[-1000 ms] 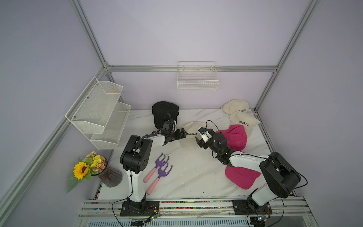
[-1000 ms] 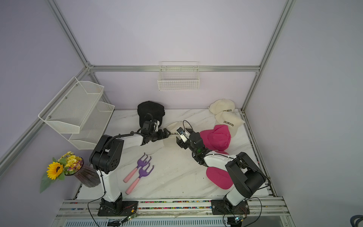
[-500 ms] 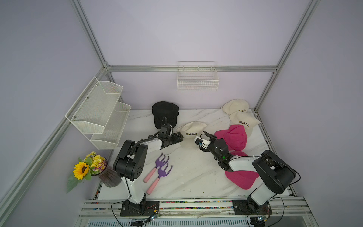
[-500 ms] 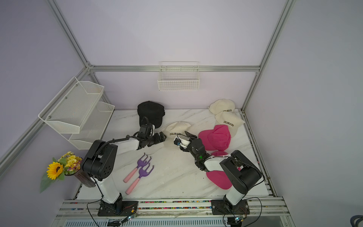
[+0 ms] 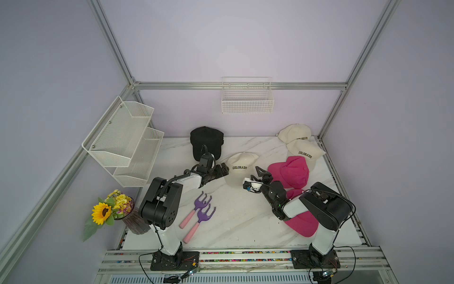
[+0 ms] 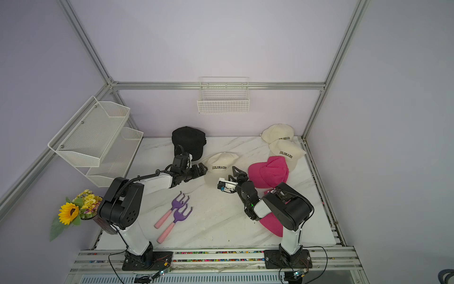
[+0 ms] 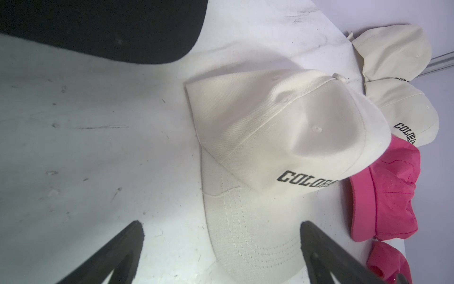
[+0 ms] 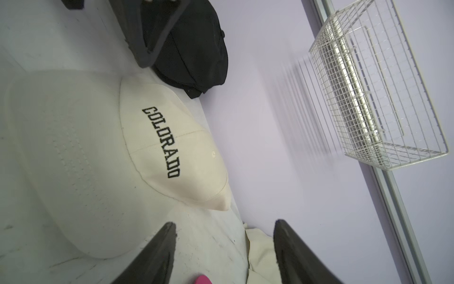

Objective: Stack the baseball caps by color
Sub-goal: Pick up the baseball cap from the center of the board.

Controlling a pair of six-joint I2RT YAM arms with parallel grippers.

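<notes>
The arms were both right on the middle cream cap a second ago and are still right beside it, and it sits on the marble table between them, COLORADO lettering facing the front. The left gripper has slid back to just beside the crown, the right gripper has turned at the brim side, and the cap itself has barely shifted.

Look around: a black cap sits at the back behind the left arm, and two more cream caps overlap in the back right corner. A hot pink cap lies between that pair and the right gripper, its crown covering the nearer one's brim. A second pink cap is partly hidden under the right arm. Two purple hand rakes lie near the front, with a sunflower vase off the table's left edge. On the walls hang a mesh shelf and a wire basket.

Left arm: stretched low across the table, jaws spread wide, the brim ahead of them in the wrist view, gripping nothing. Right arm: folded tight, elbow raised, gripper angled up toward the back wall, jaws parted and empty.
</notes>
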